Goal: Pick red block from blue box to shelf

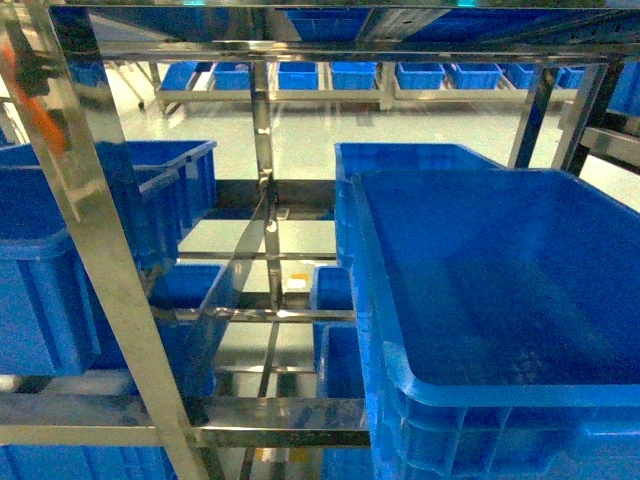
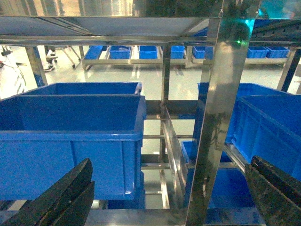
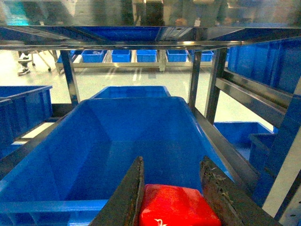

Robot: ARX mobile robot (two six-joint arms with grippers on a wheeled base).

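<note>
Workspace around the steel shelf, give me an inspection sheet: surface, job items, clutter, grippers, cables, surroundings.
Surface: the shelf of shiny steel posts and rails, its bays holding dark blue crates.
Job's things: the red block sits between the right gripper's fingers, above the open dark blue crate; the crate's visible floor looks empty. The blue box is that crate.
Clutter: nothing seen loose; a second crate stands in the left bay.
Grippers: right gripper shut on the red block; left gripper open and empty, fingers spread wide.
Cables: nothing seen.
Surroundings: pale glossy floor, a far row of blue crates, someone's feet at the far left.
</note>
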